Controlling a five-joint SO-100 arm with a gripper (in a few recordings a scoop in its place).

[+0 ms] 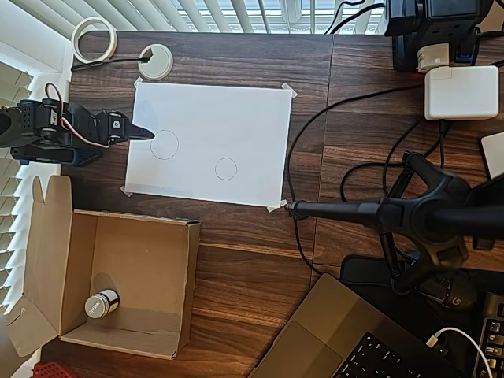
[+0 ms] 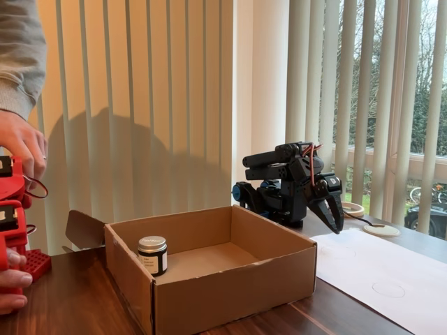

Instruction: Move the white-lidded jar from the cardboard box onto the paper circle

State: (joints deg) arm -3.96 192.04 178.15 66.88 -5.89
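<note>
Arm: black, folded low at the left edge of the tabletop in the overhead view, level with the sheet's upper half.
Gripper (image 1: 144,132): its dark tip reaches just over the left edge of the paper, beside the larger drawn circle; in the fixed view the gripper (image 2: 336,218) hangs tip-down above the table behind the box.
Jaws: they look drawn together to a single point in both views, with nothing between them.
Cardboard box (image 1: 172,283): open-topped, at the lower left corner of the tabletop, flaps spread out to the left; in the fixed view the cardboard box (image 2: 230,286) stands nearest the camera.
White-lidded jar (image 1: 101,304): upright on the box floor, in the box's lower left part overhead; in the fixed view the white-lidded jar (image 2: 152,254) stands close to the box's left wall.
Paper sheet (image 1: 228,118): white, taped at its corners, in the upper middle of the tabletop.
Paper circle (image 1: 226,168): the smaller pencil ring, in the sheet's lower right part, nothing on it, well apart from the jar.
Grommet (image 1: 155,61): white ring just above the sheet's top left corner.
</note>
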